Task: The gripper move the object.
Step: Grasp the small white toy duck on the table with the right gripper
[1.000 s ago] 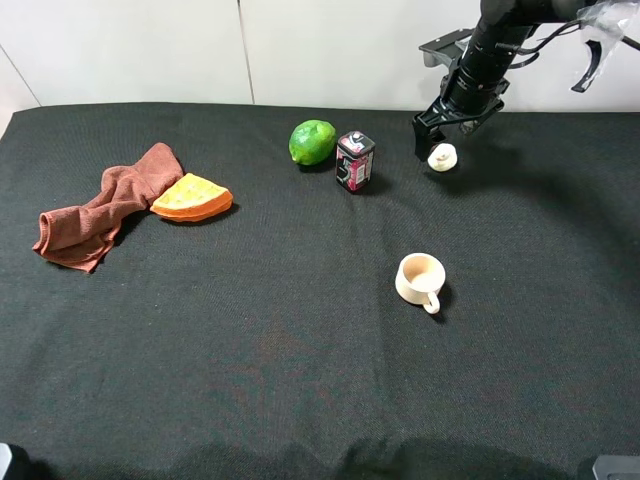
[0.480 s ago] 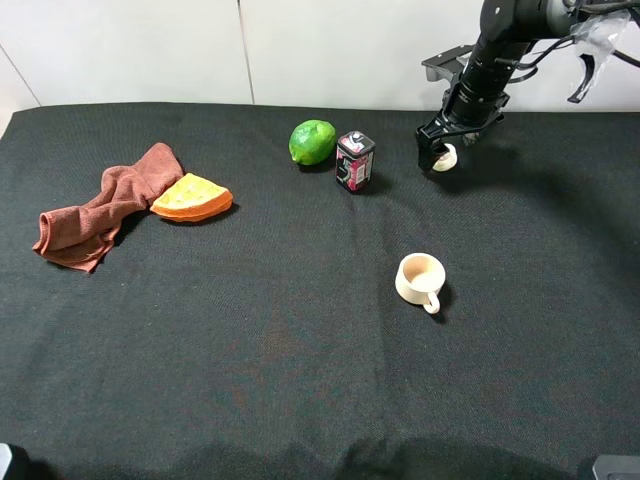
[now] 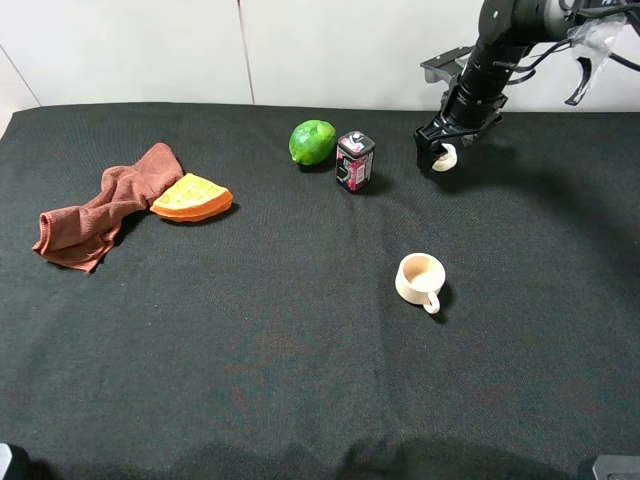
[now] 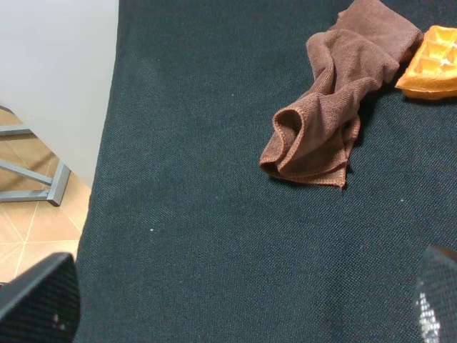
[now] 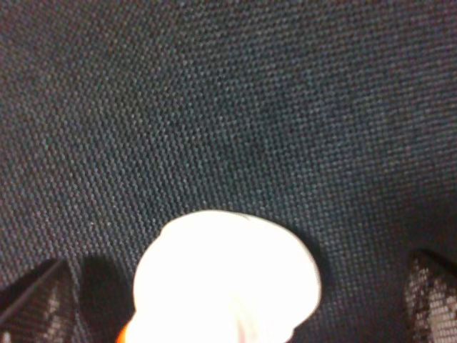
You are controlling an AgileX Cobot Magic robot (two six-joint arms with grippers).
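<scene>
As the right arm leans over the far right of the black table (image 3: pixel 300 380), we find the right gripper (image 3: pixel 440 156) down low with its jaws spread wide. The garlic (image 3: pixel 445 157) sits right between them! On the right wrist view the garlic rests on the table, and we can see dark fabric between it and each of the fingertips (image 5: pixel 36 304). So nothing is clamped: the claw is released around it, not gripping.

Looking left along the back, we have a can (image 3: pixel 354 160) near the garlic and a lime (image 3: pixel 312 141) just beside the can. A mug (image 3: pixel 420 279) stands well apart toward the front, handle pointing forward. Far over on the left, a waffle (image 3: pixel 191 197) lies touching a crumpled towel (image 3: pixel 100 205).

The left gripper (image 4: pixel 235 300) hangs above the table's left edge. Its tips are far apart with only bare table between them. It is released too and holds nothing, with the towel lying beyond it.
</scene>
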